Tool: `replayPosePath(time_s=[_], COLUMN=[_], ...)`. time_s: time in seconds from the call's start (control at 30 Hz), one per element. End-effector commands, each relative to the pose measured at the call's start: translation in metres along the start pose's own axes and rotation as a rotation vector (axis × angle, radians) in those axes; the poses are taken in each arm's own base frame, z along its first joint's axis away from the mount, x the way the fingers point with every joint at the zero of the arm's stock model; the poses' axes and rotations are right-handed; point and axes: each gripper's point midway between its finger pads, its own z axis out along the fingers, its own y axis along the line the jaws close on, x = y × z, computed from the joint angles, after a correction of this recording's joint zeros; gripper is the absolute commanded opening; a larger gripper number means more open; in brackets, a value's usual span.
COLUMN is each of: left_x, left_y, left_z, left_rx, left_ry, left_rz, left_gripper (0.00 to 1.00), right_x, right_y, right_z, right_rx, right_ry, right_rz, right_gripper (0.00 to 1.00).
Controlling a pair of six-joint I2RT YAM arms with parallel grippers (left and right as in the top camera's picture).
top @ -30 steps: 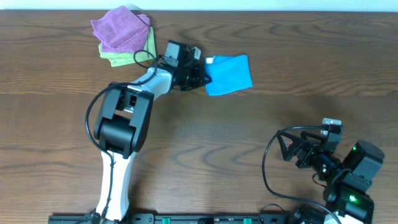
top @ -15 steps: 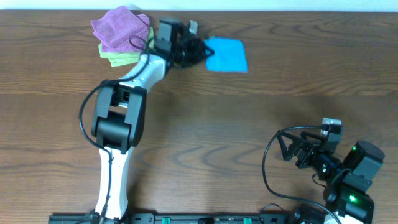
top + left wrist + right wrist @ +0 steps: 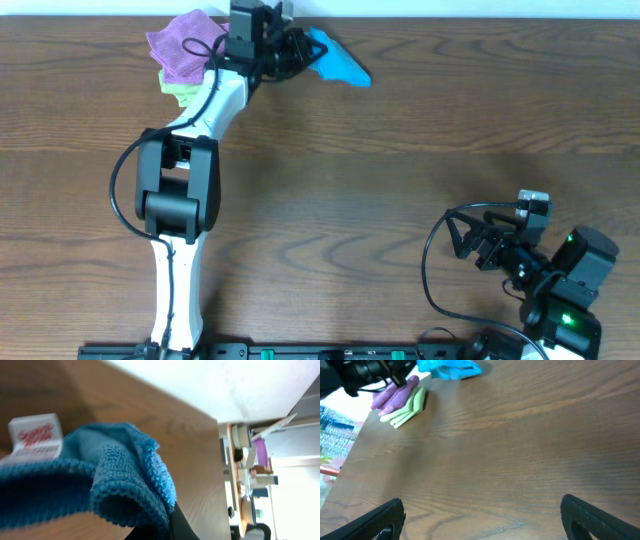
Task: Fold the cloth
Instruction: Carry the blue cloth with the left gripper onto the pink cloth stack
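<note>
Pinching the cloth (image 3: 338,62) at the table's (image 3: 350,200) 12 o'clock edge, left arm stretched out long.
The left gripper (image 3: 298,50) is clamped on the bunched cloth (its white tag (image 3: 35,435) shows in the wrist view), which trails toward 3 o'clock. The purple cloth (image 3: 185,45) sits on the green cloth (image 3: 180,92) at the gripper's 9 o'clock. The right arm is folded at 5 o'clock, the right gripper (image 3: 480,245) spread wide.

My left wrist view cuts the cloth (image 3: 100,485) off at its left and bottom edges, and the red print on its tag (image 3: 36,435) is too blurred to read. Overhead, my left end effector (image 3: 296,52) hides the cloth's gripped end, and the purple cloth (image 3: 185,45) covers most of the light green cloth (image 3: 185,93).
</note>
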Motion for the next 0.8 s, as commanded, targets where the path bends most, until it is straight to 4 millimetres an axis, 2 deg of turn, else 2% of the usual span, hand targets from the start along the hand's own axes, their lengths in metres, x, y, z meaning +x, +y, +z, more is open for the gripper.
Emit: replayPosePath(time_s=[0.0,0.23,0.4,0.6,0.77], left_x=[-0.037,-0.088,-0.129,-0.159,-0.171], left_y=[-0.006,-0.013,-0.016,-0.007,0.003], left_z=[-0.017,-0.055,-0.093,-0.135,-0.161], left_rx=[-0.007,-0.031,-0.041,-0.061,-0.107], left_ry=[-0.091,-0.210,-0.317,-0.393,-0.411], left_rz=[0.028,0.053,0.078,0.075,0.092], left_gripper=[0.06,0.06,0.06,0.05,0.06], right_x=[-0.001,-0.001,-0.001,-0.001,-0.001], right_y=[0.002,0.002,0.002,0.002,0.002], right_z=[-0.001,-0.001,-0.001,-0.001,-0.001], right_rx=[-0.013,-0.013,-0.013,-0.013,-0.013], right_ry=[-0.006,-0.006,-0.006,-0.006,-0.006], right_rz=[0.005,0.005,0.005,0.005,0.005], right_gripper=[0.99,0.99,0.99,0.99,0.99])
